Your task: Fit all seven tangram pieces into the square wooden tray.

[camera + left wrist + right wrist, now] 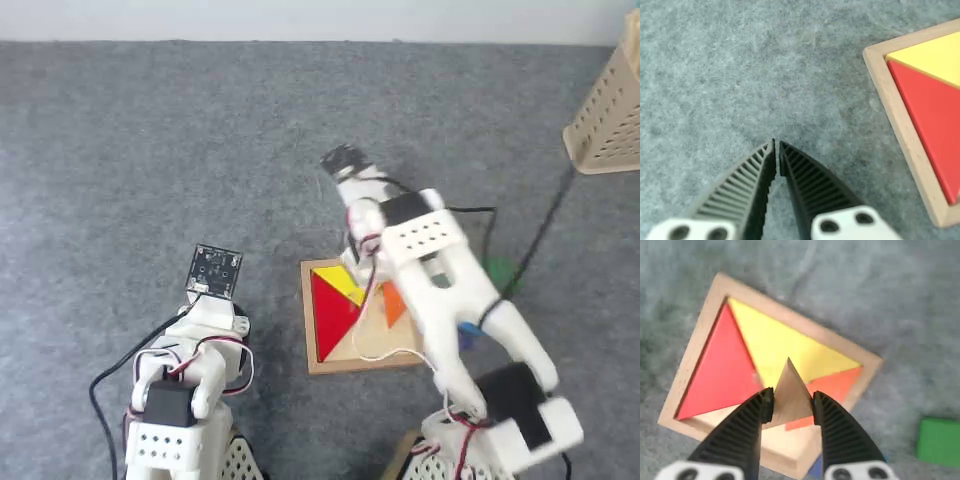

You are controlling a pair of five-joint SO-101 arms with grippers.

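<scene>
The square wooden tray (309,325) lies on grey carpet between the two arms. It holds a red triangle (330,305), a yellow triangle (341,281) and an orange piece (394,305). In the right wrist view my right gripper (791,398) hangs above the tray (790,317), shut on a brownish triangle (788,380) that points away from the wrist. Off the tray, a green piece (939,441) lies on the carpet, and a blue piece (468,336) peeks out beside the right arm. My left gripper (777,145) is shut and holds nothing, low over bare carpet beside the tray's rim (897,110).
A beige perforated object (610,100) stands at the far right corner, with a black cable (545,235) running down from it toward the right arm. The left arm (200,345) sits at the near left. Open carpet stretches across the far and left side.
</scene>
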